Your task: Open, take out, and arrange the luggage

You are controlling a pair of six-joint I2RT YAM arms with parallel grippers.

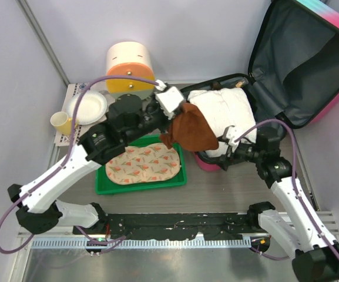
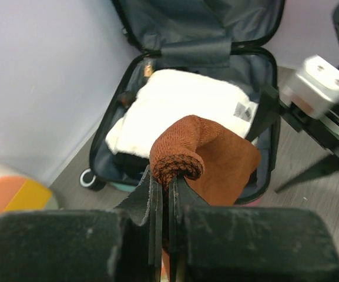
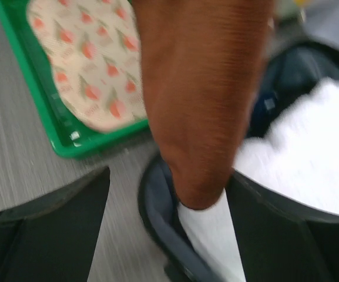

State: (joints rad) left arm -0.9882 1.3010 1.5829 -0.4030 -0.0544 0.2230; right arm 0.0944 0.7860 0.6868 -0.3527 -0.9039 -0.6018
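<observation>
The luggage [image 1: 298,64] lies open at the back right, its pink-edged lid raised and the dark grey lining showing. A folded white cloth [image 1: 222,108] fills its lower half [image 2: 104,153]. My left gripper [image 1: 182,110] is shut on the top edge of a brown cloth [image 1: 193,130], which hangs over the luggage's near rim. In the left wrist view the brown cloth [image 2: 216,158] bunches between the shut pads [image 2: 184,200]. My right gripper [image 3: 169,194] stands open just in front of the rim [image 3: 157,217], with the brown cloth's [image 3: 198,100] lower end hanging between its fingers [image 3: 51,223].
A green tray [image 1: 107,185] holding a flat patterned pad [image 1: 143,164] lies left of the luggage. A round cream-and-orange box [image 1: 130,67], a white plate [image 1: 87,107] and a yellow cup [image 1: 60,122] stand at the back left. Walls close in on both sides.
</observation>
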